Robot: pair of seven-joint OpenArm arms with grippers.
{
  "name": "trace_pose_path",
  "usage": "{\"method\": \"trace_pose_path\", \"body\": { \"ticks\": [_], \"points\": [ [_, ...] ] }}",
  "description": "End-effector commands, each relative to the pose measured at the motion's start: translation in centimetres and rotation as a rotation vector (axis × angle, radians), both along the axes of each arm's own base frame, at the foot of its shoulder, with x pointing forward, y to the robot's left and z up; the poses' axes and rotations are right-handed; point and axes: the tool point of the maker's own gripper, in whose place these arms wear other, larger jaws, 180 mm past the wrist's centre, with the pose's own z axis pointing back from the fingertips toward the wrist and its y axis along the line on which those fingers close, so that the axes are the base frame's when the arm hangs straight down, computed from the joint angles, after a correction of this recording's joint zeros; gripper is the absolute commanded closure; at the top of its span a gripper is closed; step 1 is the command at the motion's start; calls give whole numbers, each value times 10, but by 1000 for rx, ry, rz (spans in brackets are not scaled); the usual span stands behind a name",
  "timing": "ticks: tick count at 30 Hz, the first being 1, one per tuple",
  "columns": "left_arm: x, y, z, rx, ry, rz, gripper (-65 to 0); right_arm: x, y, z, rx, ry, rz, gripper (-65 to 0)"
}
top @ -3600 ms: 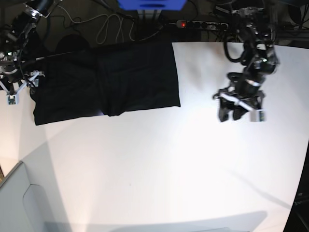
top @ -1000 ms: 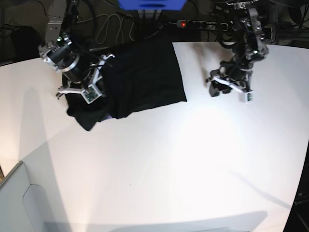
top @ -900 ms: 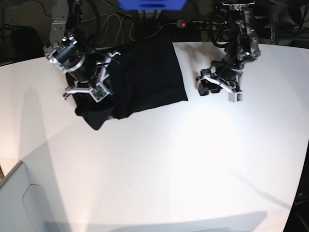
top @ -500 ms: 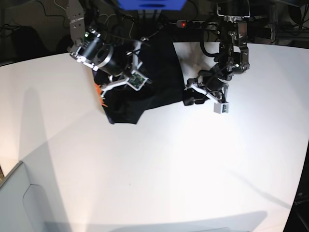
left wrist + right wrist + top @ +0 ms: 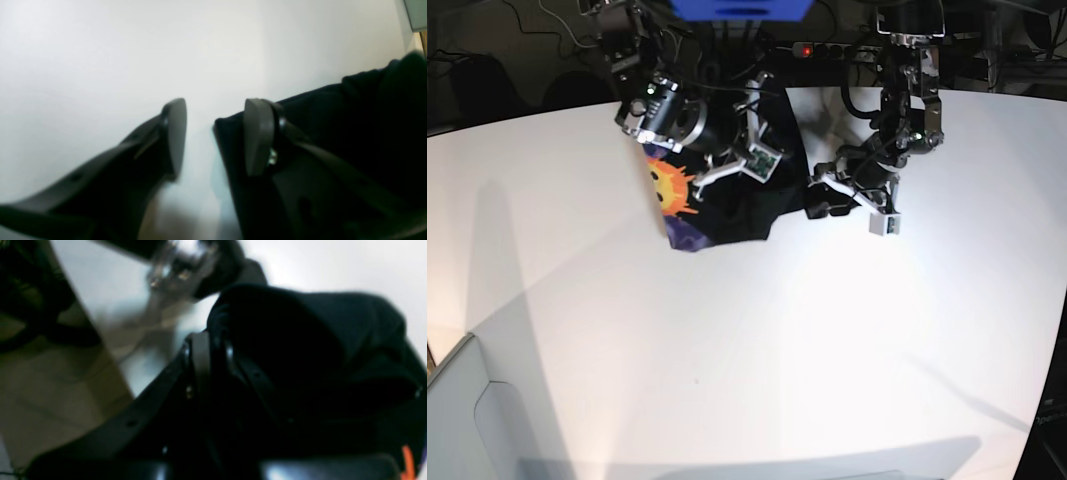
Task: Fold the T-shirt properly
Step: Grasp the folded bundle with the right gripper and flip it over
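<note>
The black T-shirt (image 5: pixel 777 170) lies bunched at the back of the white table (image 5: pixel 827 350). A flap is turned over and shows the orange sun print (image 5: pixel 667 185) on its purple patch. My right gripper (image 5: pixel 772 130) is above the shirt's middle. In the right wrist view it (image 5: pixel 213 340) is shut on a fold of the black T-shirt (image 5: pixel 300 340), which drapes over it. My left gripper (image 5: pixel 819 208) is at the shirt's right edge. In the left wrist view it (image 5: pixel 215 136) is open, low over the table, with the T-shirt (image 5: pixel 350 126) edge between its fingers.
A power strip (image 5: pixel 847 50) and cables lie behind the table's back edge. A blue object (image 5: pixel 742 10) stands at the top centre. A grey bin (image 5: pixel 467 420) sits at the front left corner.
My right gripper has carried the shirt's left part rightward over the rest, turning the sun print up. My left gripper moved left to the shirt's right edge and has stayed there.
</note>
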Motion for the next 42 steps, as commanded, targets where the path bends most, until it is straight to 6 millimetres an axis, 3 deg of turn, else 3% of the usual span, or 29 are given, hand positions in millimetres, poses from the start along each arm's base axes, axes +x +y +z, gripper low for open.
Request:
{"method": "trace_pose_path", "body": {
  "ticks": [1,7,10,17,24,26,29,32,37,42],
  "points": [
    [-17,6,-15,51,94,-24,-282,2,12,17,69,-36,21,0],
    [-7,41,4,74,43,73,-282,-15,29,20,81,-37,107,0],
    [-3,57,16,95,8,107,-282,-9,31,15,68,-38,119,0],
    [-13,101,48,165,-65,207,-282,0,29,1,43,-16,120,0],
    [-34,169,85,279,-126,371,-282,3,31,0,35,-20,129,-10],
    [-42,184,87,295,-102,406,-282,5,30,1,30,-26,129,-61],
    [-50,205,91,308,-62,458,-282,7,31,6,39,-42,128,-206],
    [-54,220,96,310,-45,503,-282,12,28,31,67,-112,112,-336],
    [-57,227,99,314,-44,523,-282,21,0,63,73,-211,33,-368],
    [-56,225,98,311,-43,516,-282,43,-51,48,4,-187,-133,-366]
  ]
}}
